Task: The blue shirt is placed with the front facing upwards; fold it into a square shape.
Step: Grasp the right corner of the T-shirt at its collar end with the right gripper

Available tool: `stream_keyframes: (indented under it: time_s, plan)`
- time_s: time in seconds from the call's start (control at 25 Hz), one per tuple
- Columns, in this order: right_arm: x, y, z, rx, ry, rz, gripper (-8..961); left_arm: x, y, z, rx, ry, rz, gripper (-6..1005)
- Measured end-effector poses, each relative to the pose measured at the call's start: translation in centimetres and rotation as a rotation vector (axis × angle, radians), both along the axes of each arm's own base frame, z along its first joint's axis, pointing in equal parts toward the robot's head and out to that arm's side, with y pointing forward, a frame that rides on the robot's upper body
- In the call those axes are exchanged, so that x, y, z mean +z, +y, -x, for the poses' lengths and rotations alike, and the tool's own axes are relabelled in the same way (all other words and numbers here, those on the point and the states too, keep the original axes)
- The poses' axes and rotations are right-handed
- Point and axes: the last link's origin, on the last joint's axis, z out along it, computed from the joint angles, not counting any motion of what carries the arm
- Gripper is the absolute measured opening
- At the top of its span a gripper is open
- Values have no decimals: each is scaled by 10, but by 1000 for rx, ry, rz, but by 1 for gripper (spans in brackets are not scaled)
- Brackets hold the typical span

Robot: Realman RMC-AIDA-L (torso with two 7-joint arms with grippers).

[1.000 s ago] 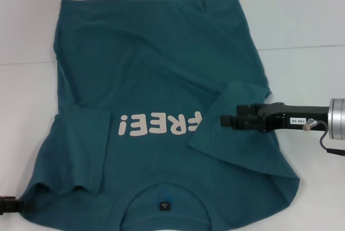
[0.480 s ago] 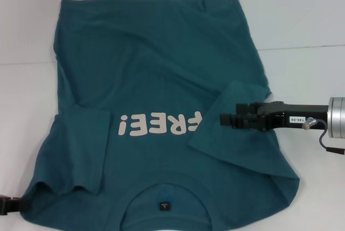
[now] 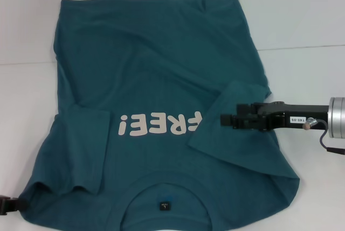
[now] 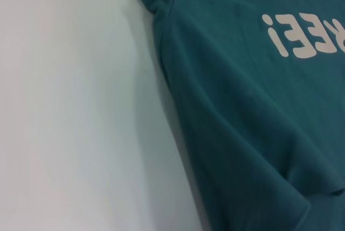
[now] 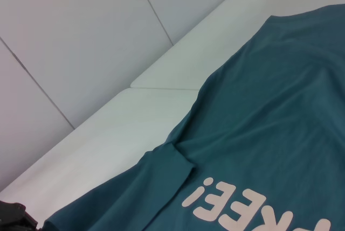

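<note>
At frame edge – left gripper [image 3: 6, 204] mostly cropped.

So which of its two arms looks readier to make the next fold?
Probably the left. The right gripper hangs over the folded-in sleeve of the blue shirt, while the left gripper is already closed at the shirt's near corner.
</note>
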Motion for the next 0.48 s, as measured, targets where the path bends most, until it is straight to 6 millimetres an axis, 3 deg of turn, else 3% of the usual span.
stream_keyframes:
  time_s: [0.24,0.48]
  plan:
    - [9,-6,-14,-49,-4,5,912,4,1,1,10,3,-12,6]
    - [24,-24,-33,-137,16,65,911,6,0,0,9,3,-12,6]
